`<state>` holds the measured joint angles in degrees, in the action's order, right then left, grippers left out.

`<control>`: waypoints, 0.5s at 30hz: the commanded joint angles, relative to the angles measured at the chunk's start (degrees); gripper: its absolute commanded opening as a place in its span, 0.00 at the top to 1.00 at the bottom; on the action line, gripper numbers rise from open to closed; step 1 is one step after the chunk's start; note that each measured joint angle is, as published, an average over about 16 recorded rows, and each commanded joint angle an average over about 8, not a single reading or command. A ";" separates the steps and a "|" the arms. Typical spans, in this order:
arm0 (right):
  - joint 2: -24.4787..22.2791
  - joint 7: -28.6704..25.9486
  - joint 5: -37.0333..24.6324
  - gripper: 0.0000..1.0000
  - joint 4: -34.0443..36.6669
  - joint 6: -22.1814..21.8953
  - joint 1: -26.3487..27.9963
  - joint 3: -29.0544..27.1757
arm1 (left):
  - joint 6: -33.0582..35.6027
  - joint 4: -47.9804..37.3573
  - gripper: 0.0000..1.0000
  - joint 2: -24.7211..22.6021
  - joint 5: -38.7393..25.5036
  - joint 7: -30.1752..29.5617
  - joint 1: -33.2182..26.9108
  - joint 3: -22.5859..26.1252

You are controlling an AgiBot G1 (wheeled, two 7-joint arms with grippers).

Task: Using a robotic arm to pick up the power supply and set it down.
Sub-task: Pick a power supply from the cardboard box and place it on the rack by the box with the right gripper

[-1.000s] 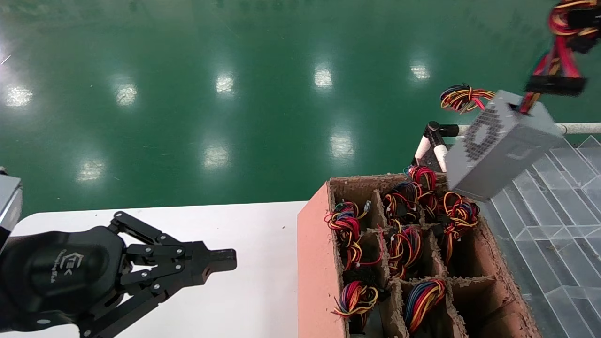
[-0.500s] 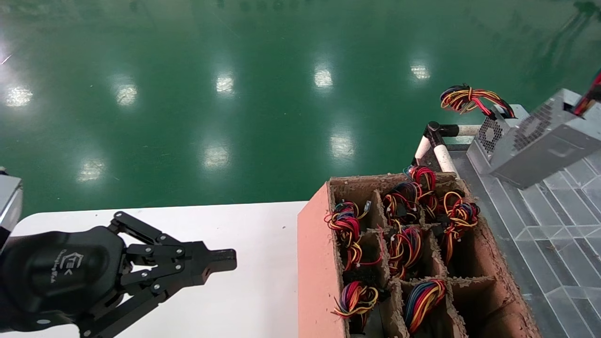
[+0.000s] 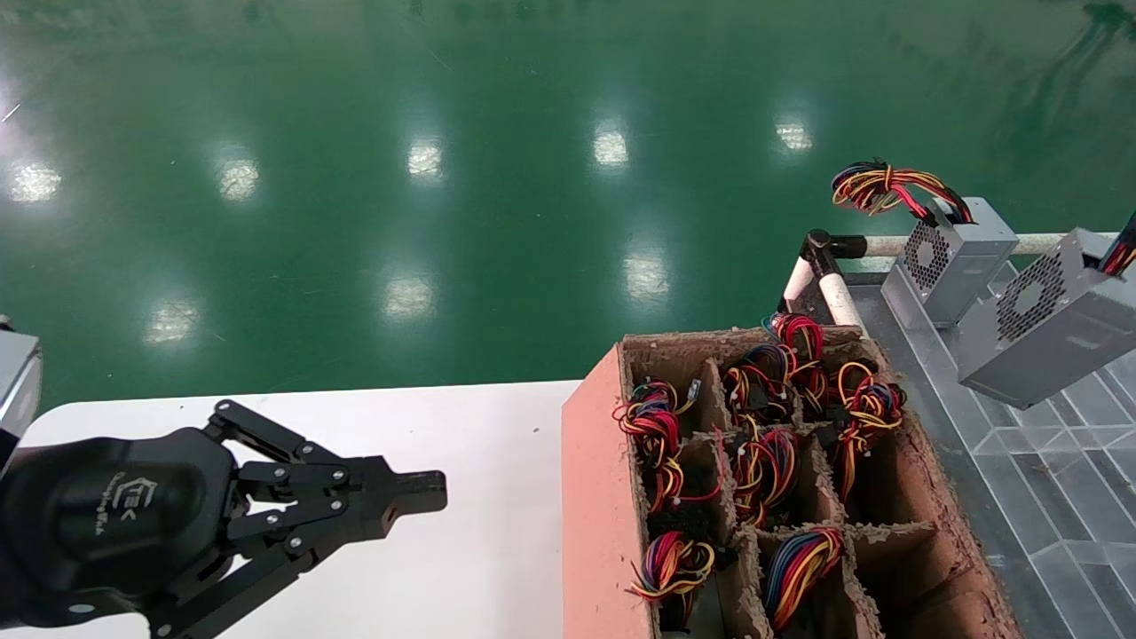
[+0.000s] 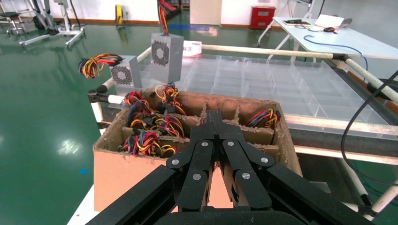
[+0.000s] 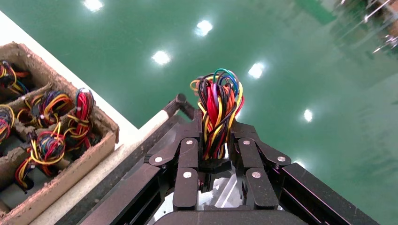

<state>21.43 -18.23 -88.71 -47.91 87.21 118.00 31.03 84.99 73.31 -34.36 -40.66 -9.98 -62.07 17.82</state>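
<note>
The right hand (image 5: 213, 161) grips the wire bundle (image 5: 217, 110); the power supply (image 3: 1052, 315), right edge of frame, hangs heavy and rigid. Left hand (image 3: 417, 493) idles, pinched together.

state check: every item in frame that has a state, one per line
power supply: held by its wire bundle, tilted over the clear divider tray
second power supply: resting on the tray
right pincer: shut on the bundle
left pincer: shut, empty, over the white table
cardboard box: open
</note>
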 commanded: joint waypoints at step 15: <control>6.20 9.42 -2.27 1.00 18.67 -3.56 1.23 1.34 | -0.02 0.00 1.00 0.01 0.02 0.02 -0.01 0.04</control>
<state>27.49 -8.86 -91.19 -29.24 83.44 119.47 32.42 84.97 73.31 -34.35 -40.63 -9.96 -62.08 17.86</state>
